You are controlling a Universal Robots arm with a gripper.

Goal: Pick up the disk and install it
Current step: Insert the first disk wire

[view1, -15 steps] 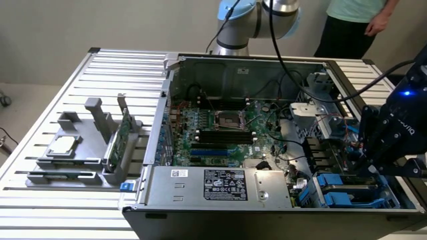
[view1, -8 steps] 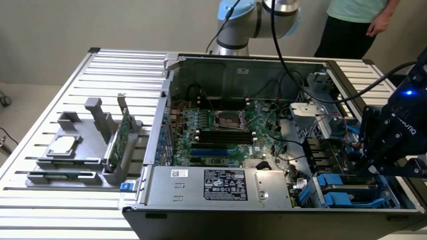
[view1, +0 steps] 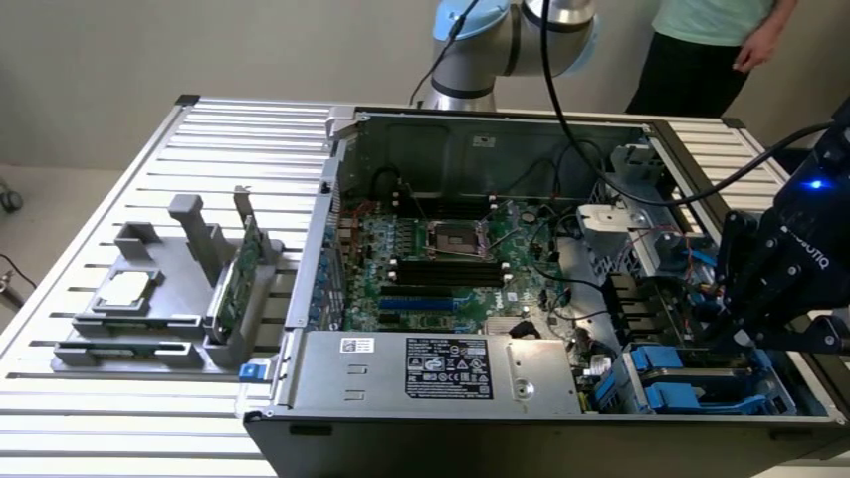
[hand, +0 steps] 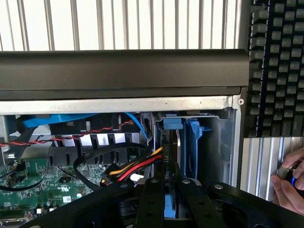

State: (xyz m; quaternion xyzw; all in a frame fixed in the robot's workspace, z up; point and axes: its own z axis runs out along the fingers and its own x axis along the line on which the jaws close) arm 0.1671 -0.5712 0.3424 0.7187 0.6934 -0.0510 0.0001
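Black jaws: the gripper point(hand: 171, 202) has its two black fingers point(hand: 151, 204) close together, with only a narrow gap, and they pinch the disk by its edge.
Disk: the disk point(hand: 170, 142) stands on edge between the fingers, with its blue plastic carrier point(hand: 192, 142) on both sides. It sits in the drive bay at the corner of the computer case.
Gripper, exterior view: the gripper point(view1: 763, 299) hangs over the drive bays on the exterior view's right; a blue light shines on its black body.
Cables: a bundle of yellow, red and black wires point(hand: 135, 166) lies just beside the disk and reaches toward the fingers. A twisted red and black wire point(hand: 71, 135) and a flat blue cable point(hand: 61, 119) run further back along the case.
Other bays: blue drive carriers point(view1: 678, 383) lie in the bays near the gripper.
Power supply: a grey box with a white and black label point(view1: 445, 368) is at the near side of the case.
Motherboard: the green motherboard point(view1: 439, 269) fills the middle of the open computer case point(view1: 345, 124).
Grey holder: on the worktop point(view1: 133, 418), well apart from the case at the exterior view's left, a grey holder point(view1: 159, 289) carries a small square silver chip point(view1: 126, 289) and an upright green circuit card point(view1: 237, 284).
Keyboard: a black keyboard point(hand: 278, 61) lies behind the case wall.
Person: a hand point(hand: 289, 185) is near the keyboard; a person point(view1: 704, 50) stands at the far side of the worktop, beside the arm's base point(view1: 485, 40).
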